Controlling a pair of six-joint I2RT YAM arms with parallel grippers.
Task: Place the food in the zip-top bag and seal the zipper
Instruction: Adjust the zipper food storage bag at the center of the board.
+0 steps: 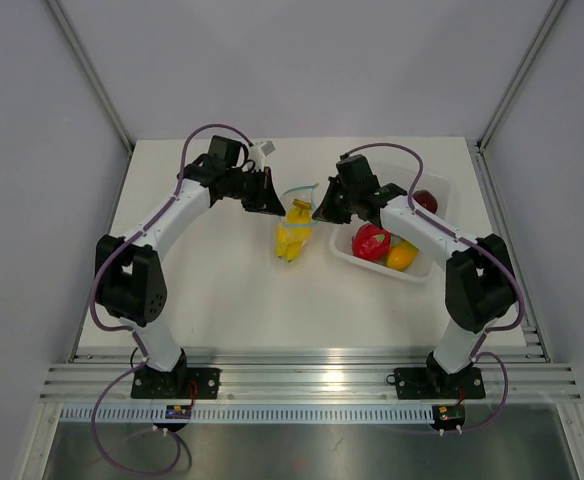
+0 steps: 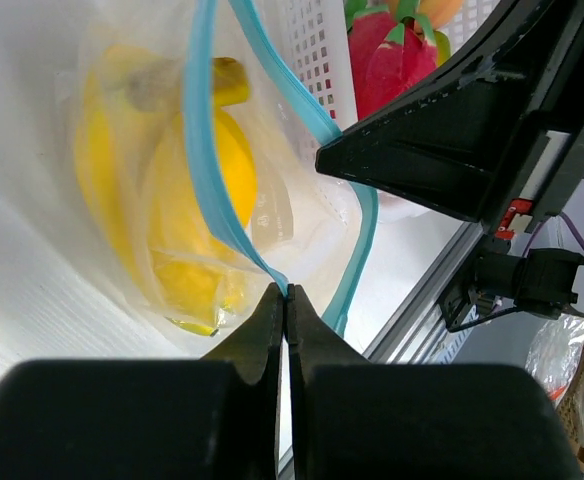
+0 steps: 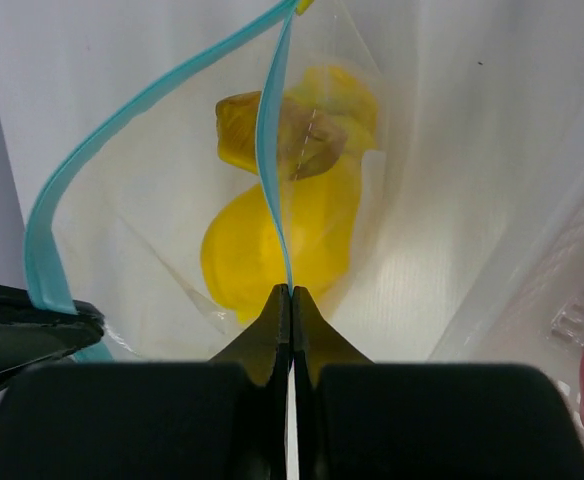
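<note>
The clear zip-top bag hangs between my two grippers over the table's middle. The yellow banana bunch is inside it, also seen in the left wrist view and the right wrist view. The light-blue zipper gapes open, its two strips apart. My left gripper is shut on one strip of the zipper. My right gripper is shut on the other strip. A yellow-orange round fruit lies in the tray.
A white perforated tray stands at the right, holding a red-pink dragon fruit, the yellow-orange fruit and a dark red fruit. The tray's wall is close beside the bag. Grey walls ring the table.
</note>
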